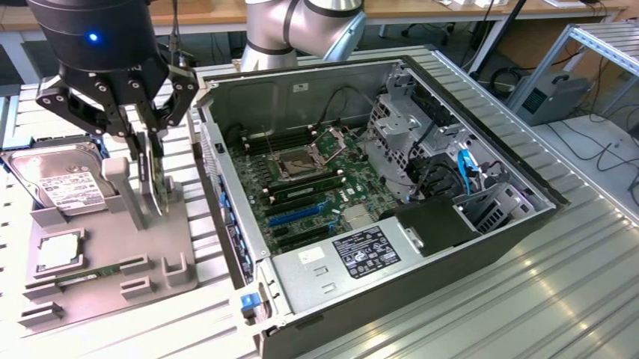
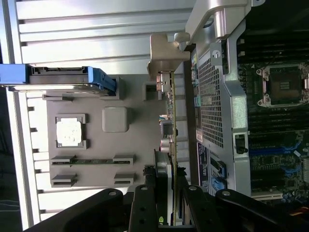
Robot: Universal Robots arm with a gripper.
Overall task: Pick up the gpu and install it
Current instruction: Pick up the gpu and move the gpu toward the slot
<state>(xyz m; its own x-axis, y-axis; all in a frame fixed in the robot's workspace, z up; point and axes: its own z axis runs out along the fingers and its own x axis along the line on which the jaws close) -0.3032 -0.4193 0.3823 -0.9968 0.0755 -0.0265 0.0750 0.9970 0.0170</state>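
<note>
The black two-fingered gripper (image 1: pixel 147 138) is clenched on the upper edge of the gpu (image 1: pixel 152 183), a thin dark expansion card. The card stands on edge over the grey moulded parts tray (image 1: pixel 150 262), beside the open black computer case (image 1: pixel 299 86). Standing upright probably presents that edge for a pinch. Whether the card is clear of the tray cannot be told.

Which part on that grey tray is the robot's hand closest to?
The gpu, the thin upright card under the gripper; hard drive, chip and memory stick sit farther off.
</note>
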